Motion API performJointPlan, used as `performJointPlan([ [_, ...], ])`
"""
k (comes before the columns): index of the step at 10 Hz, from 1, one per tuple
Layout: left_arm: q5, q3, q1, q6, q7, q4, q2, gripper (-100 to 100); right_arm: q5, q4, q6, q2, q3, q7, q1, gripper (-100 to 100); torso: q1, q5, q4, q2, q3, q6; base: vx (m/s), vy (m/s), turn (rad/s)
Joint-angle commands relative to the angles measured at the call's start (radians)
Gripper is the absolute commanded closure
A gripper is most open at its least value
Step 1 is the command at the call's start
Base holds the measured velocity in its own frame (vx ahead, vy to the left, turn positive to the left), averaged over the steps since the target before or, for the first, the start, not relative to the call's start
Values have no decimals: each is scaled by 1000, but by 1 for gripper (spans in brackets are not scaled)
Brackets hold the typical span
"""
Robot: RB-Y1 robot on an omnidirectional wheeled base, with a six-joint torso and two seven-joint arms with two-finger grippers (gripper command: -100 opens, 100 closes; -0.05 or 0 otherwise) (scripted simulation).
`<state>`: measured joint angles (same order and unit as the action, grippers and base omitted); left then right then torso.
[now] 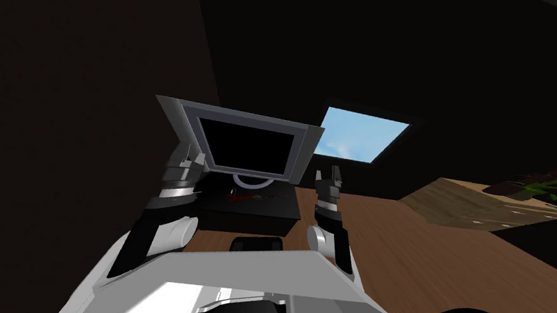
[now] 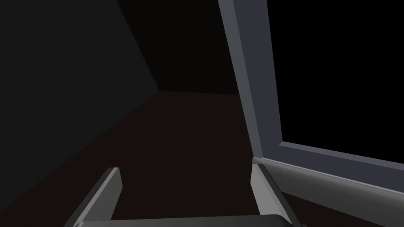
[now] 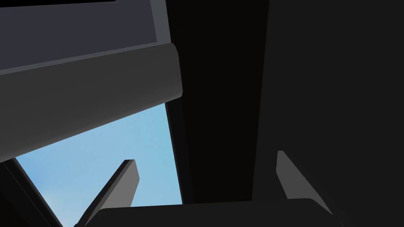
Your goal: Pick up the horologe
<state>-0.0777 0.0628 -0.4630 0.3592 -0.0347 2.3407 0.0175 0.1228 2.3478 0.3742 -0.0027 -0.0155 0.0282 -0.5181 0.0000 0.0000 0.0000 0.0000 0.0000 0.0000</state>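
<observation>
Head view: small reddish item (image 1: pixel 242 196), likely horologe, lying on dark desk (image 1: pixel 277 212) under monitor (image 1: pixel 245 147), between left end effector (image 1: pixel 194 155) and right end effector (image 1: pixel 328 174).
Left wrist view: fingers (image 2: pixel 112 185) standing wide, holding nothing.
Right wrist view: fingers (image 3: pixel 128 181) standing wide, empty.
Judging horologe light, thin, slippery; pinching across middle looking best.

Head view: steeply down onto monitor (image 1: pixel 245 147) and desk (image 1: pixel 277 212), moderately near. Left wrist view: along left claw (image 2: pixel 185 167), monitor frame close beside the claw. Right wrist view: along right claw (image 3: pixel 205 156), close under the same monitor, window (image 3: pixel 118 157) beyond.
</observation>
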Motion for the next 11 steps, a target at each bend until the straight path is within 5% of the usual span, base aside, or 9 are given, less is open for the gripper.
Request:
performJointPlan([
  [1,-2,-3,4,0,0,-23,-28,-100,0,0,0,0,0,0,0,0,0,0,0,0,0,0,-24,15,-73],
  [7,-28,-17,31,-2,0,-200,-133,-100,0,0,0,0,0,0,0,0,3,1,1,6,3,0,-88,44,-159],
  [11,-44,-20,42,-5,1,-285,-161,-100,0,0,0,0,0,0,0,0,3,1,1,4,2,0,-56,29,-133],
])
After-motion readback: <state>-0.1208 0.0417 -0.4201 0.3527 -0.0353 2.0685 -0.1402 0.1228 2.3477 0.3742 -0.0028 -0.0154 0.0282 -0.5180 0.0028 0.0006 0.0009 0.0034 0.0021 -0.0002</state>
